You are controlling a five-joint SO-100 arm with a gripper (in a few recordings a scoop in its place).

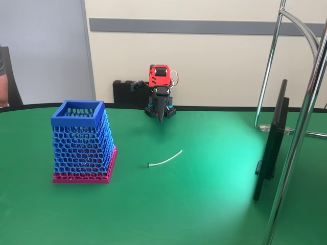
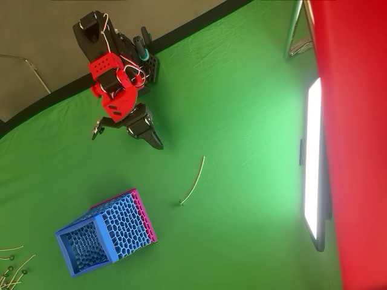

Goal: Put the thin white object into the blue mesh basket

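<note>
The thin white object (image 1: 165,161) (image 2: 194,180) lies flat on the green table, a curved strip with a small dark tip at its lower left end. The blue mesh basket (image 1: 82,143) (image 2: 106,235) stands upright to its left in the fixed view, honeycomb walls, solid blue rim, magenta base. My gripper (image 1: 161,116) (image 2: 156,142) hangs at the back of the table, folded near the arm's base, pointing down, jaws shut with nothing between them. It is well apart from the strip and the basket.
A dark monitor on a stand (image 1: 271,145) (image 2: 313,163) sits at the right, next to chrome poles (image 1: 301,127). Several loose strips (image 2: 12,266) lie on the table in the wrist view. A black box (image 1: 125,94) stands behind the arm.
</note>
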